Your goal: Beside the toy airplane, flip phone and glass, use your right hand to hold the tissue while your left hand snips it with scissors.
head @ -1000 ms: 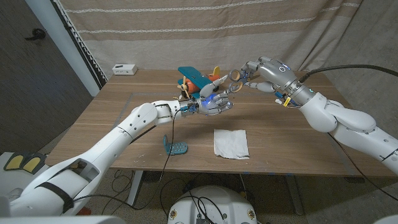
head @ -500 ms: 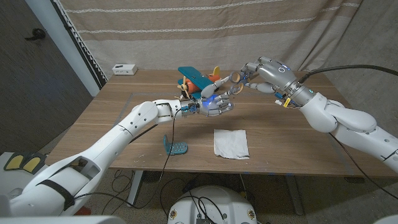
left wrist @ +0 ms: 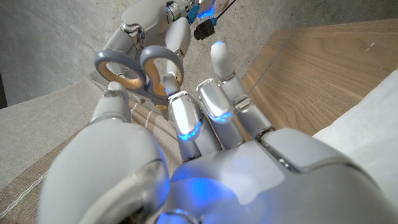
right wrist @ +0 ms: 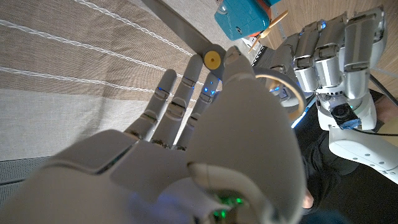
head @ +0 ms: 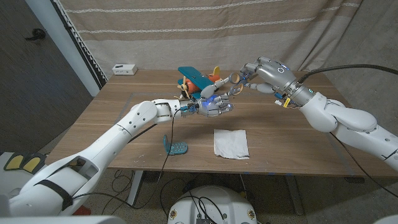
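A lab or test room: beyond the hands, a striped cloth backdrop [head: 205,31] hangs behind a wooden table [head: 112,124], cables [head: 348,68] trail off the arms, and a dark panel [head: 31,81] stands left.

Toy airplane [head: 194,79] crowds both raised hands behind.
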`<move>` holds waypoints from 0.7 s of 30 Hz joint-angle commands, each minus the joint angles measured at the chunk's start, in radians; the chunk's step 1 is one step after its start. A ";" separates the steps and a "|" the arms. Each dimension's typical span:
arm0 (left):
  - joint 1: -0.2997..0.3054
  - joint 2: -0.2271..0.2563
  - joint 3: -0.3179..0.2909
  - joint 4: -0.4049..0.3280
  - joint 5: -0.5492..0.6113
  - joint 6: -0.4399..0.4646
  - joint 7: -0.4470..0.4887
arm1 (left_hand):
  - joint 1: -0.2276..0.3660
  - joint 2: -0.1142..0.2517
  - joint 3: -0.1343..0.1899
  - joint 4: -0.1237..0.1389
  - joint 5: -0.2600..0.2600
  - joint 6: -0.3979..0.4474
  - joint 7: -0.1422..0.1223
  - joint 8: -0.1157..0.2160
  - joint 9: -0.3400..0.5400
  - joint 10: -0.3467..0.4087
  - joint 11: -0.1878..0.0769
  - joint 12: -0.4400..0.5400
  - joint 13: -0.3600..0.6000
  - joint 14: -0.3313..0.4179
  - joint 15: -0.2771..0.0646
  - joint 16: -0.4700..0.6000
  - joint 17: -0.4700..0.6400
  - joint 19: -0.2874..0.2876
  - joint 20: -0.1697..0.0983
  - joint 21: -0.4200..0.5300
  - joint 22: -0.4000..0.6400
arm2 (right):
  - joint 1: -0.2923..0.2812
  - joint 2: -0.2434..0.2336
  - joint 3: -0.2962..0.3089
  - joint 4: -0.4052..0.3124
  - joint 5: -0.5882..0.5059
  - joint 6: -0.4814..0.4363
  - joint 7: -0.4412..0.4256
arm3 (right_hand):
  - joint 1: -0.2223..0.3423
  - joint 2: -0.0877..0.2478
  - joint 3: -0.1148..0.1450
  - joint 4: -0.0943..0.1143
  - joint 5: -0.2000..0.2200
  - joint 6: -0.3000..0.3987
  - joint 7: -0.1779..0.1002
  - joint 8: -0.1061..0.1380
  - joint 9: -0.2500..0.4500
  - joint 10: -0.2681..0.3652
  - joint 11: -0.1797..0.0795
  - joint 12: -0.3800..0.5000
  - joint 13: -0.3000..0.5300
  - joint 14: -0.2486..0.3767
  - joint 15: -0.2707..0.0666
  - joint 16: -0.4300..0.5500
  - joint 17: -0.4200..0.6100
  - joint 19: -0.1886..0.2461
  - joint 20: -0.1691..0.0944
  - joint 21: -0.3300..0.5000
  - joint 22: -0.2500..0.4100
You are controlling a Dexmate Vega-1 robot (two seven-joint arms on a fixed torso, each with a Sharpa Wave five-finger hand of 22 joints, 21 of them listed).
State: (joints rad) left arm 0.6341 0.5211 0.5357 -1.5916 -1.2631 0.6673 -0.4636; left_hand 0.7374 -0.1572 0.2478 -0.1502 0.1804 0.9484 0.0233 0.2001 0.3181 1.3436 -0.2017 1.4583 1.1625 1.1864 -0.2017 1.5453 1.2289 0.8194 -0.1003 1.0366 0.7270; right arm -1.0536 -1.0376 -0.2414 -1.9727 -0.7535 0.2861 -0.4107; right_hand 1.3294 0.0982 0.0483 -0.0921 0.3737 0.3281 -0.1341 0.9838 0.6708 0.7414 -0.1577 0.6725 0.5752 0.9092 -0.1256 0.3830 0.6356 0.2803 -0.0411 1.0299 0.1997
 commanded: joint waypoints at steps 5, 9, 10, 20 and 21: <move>0.022 0.031 -0.019 -0.046 -0.006 -0.008 0.033 | 0.008 0.002 0.006 0.001 -0.001 -0.019 0.017 -0.008 -0.012 0.003 -0.006 0.008 0.006 0.010 0.000 0.004 0.004 -0.006 -0.102 0.015 -0.004 | 0.007 -0.025 -0.009 -0.011 -0.033 -0.003 0.008 | 0.057 0.072 0.010 0.000 0.006 -0.001 -0.001 0.007 -0.001 0.063 -0.054 0.006 0.150 0.012 -0.117 0.000 -0.001 -0.009 -0.117 0.010 0.002; 0.020 0.030 -0.016 -0.041 -0.009 -0.005 0.034 | 0.006 0.002 0.006 0.002 -0.001 -0.023 0.016 -0.009 -0.016 0.000 -0.006 0.008 0.007 0.010 0.000 0.003 0.004 -0.008 -0.101 0.018 -0.002 | 0.013 -0.028 -0.017 -0.014 -0.044 0.004 0.009 | 0.057 0.072 0.010 0.000 0.006 0.000 -0.001 0.008 -0.002 0.062 -0.054 0.007 0.150 0.011 -0.117 -0.002 -0.001 -0.011 -0.119 0.014 0.002; 0.017 0.030 -0.013 -0.038 -0.007 -0.006 0.028 | 0.005 0.002 0.006 0.002 -0.001 -0.024 0.015 -0.009 -0.017 0.000 -0.006 0.008 0.007 0.010 0.000 0.003 0.004 -0.008 -0.101 0.018 -0.004 | 0.015 -0.028 -0.019 -0.014 -0.045 0.006 0.011 | 0.058 0.072 0.011 -0.001 0.006 -0.001 -0.001 0.009 -0.001 0.062 -0.055 0.007 0.150 0.012 -0.117 -0.002 -0.001 -0.011 -0.118 0.015 0.001; -0.001 0.025 -0.001 -0.022 0.002 0.001 0.013 | 0.008 0.004 0.008 0.001 0.000 -0.020 0.014 -0.006 -0.026 0.003 -0.006 0.010 0.007 0.011 0.000 0.003 0.004 -0.007 -0.101 0.023 -0.010 | 0.021 -0.032 -0.026 -0.012 -0.042 0.009 0.024 | 0.058 0.072 0.011 -0.001 0.007 -0.001 0.000 0.009 -0.004 0.062 -0.054 0.006 0.150 0.013 -0.117 -0.003 0.002 -0.013 -0.119 0.020 0.000; -0.004 0.024 0.002 -0.017 -0.002 0.008 0.006 | 0.009 0.004 0.009 0.001 0.000 -0.019 0.015 -0.005 -0.027 -0.001 -0.006 0.005 0.002 0.011 0.000 0.003 0.004 -0.007 -0.101 0.022 -0.013 | 0.021 -0.033 -0.026 -0.012 -0.045 0.008 0.024 | 0.057 0.072 0.011 0.000 0.007 -0.002 0.001 0.009 -0.004 0.063 -0.053 0.006 0.150 0.013 -0.117 -0.003 0.002 -0.013 -0.119 0.021 0.000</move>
State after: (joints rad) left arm 0.6436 0.5462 0.5267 -1.6218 -1.2657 0.6639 -0.4408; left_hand 0.7374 -0.1573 0.2505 -0.1476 0.1804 0.9279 0.0323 0.1924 0.2920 1.3405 -0.1990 1.4583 1.1645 1.1864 -0.2017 1.5453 1.2288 0.8140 -0.0948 1.0541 0.7158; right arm -1.0397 -1.0617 -0.2587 -1.9830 -0.7903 0.2876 -0.3967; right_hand 1.3241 0.1035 0.0507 -0.0944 0.3707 0.3263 -0.1321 0.9876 0.6652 0.7413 -0.1578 0.6736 0.5752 0.9125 -0.1288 0.3770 0.6319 0.2694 -0.0408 1.0445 0.1999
